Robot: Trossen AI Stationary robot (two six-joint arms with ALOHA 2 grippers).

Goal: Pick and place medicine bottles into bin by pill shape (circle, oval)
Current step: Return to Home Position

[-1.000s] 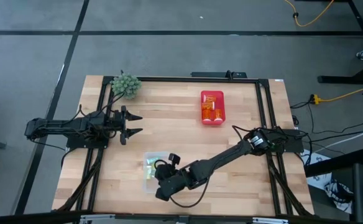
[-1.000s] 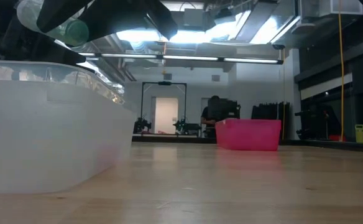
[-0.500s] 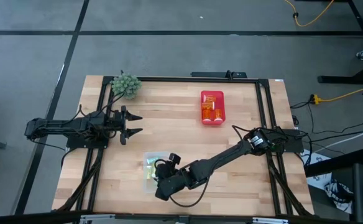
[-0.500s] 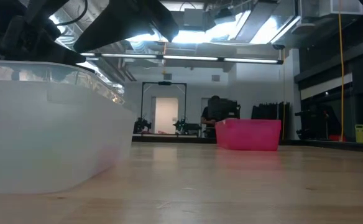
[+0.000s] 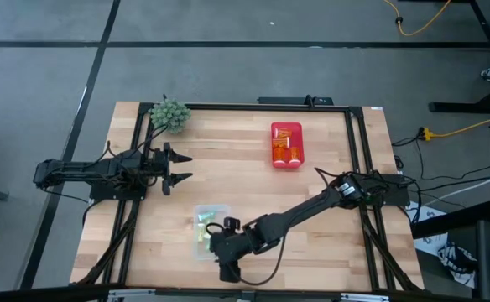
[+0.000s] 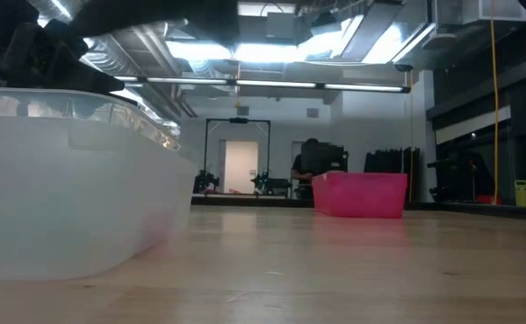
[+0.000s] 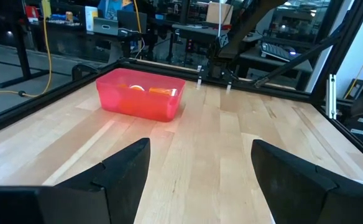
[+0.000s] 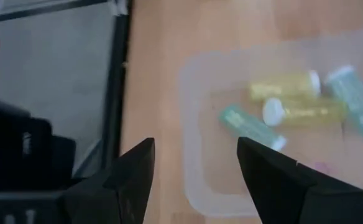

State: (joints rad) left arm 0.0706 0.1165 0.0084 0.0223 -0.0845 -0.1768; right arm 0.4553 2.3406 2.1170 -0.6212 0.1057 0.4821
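The right gripper hangs over the table right by the clear bin, fingers spread wide with nothing between them. Down in that bin lie two yellow bottles side by side. A green bottle lies just beside them and a pale green bottle sits on their other side. Across the table, the red bin holds orange bottles. The left gripper waits at the table's left side, fingers parted and empty, near the spiky green ball.
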